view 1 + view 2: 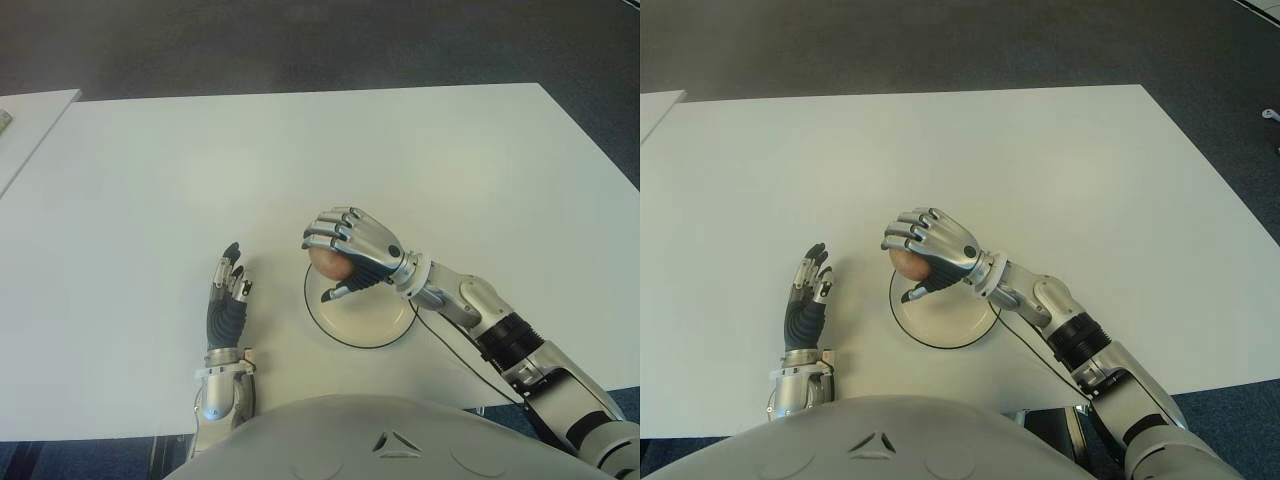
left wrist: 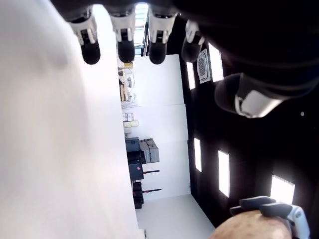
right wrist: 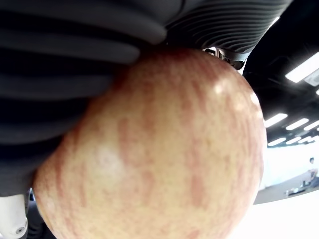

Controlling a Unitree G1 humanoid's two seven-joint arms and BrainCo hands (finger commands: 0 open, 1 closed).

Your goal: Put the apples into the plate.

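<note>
Nearest the robot's body, the left hand (image 1: 227, 295) is showing above the white table (image 1: 150, 180), just left of the plate. Its fingers (image 2: 124, 47) are being held straight and spread, gripping nothing; the wrist view is showing four dark fingertips extended in a row with the thumb off to one side. The palm is not touching the tabletop.

Just beside it, to the right, the white plate (image 1: 385, 318) with a dark rim is sitting on the table near the front edge. The bare part of the dish is showing nothing lying in it.

The right hand (image 1: 350, 250) is reaching in from the right, its forearm crossing the plate's right rim. It is positioned over the plate's far-left portion, knuckles up. Its fingers (image 1: 912, 233) are curling tightly around the apple (image 1: 328, 262), with the thumb wrapping beneath. The right wrist view is being filled almost wholly by the fruit: yellow skin streaked with red, pressed against the dark ribbed palm. Whether the apple is touching the plate surface cannot be told; it is showing at the plate's far-left rim, inside the grasp.

Farther out, the table is running back bare to its far edge, with dark floor (image 1: 300, 45) beyond.
</note>
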